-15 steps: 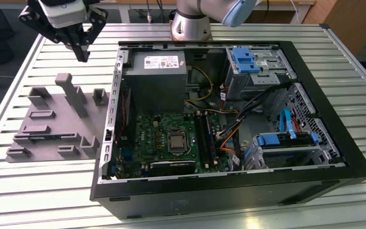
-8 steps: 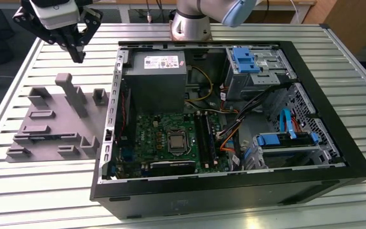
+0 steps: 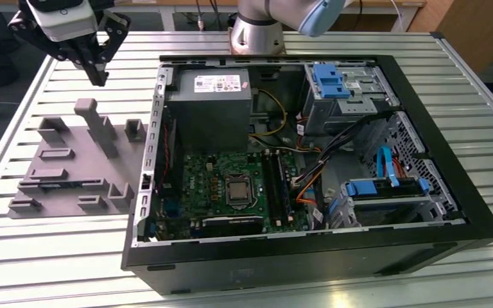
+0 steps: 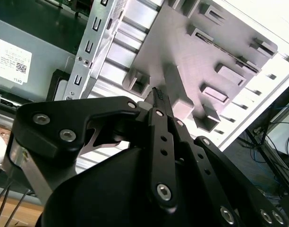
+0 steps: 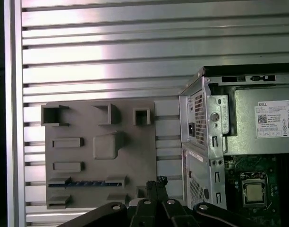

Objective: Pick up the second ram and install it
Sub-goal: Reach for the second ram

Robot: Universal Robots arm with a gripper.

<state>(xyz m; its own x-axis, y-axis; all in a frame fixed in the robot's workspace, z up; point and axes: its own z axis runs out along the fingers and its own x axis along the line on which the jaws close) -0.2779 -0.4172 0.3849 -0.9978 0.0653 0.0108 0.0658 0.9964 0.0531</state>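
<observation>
The second ram (image 5: 83, 183) is a thin dark strip standing on edge between two pegs of the grey tray (image 5: 78, 156). In the exterior view it is a dark, bluish sliver (image 3: 82, 184) near the tray's (image 3: 67, 160) front end. My gripper (image 3: 98, 76) hangs above the table beyond the tray's far end, well clear of the ram. Its fingers (image 4: 157, 94) are pressed together with nothing between them, and they meet the same way in the first wrist view (image 5: 157, 182). The black memory slots (image 3: 277, 186) lie on the green motherboard inside the open case.
The open computer case (image 3: 315, 244) lies on the slatted metal table (image 3: 75, 256), on the exterior view's right of the tray. Its metal wall (image 5: 201, 142) stands close beside the tray. A grey power supply (image 3: 208, 102), drive cages and cables fill the case. A tall peg (image 3: 101, 125) rises from the tray.
</observation>
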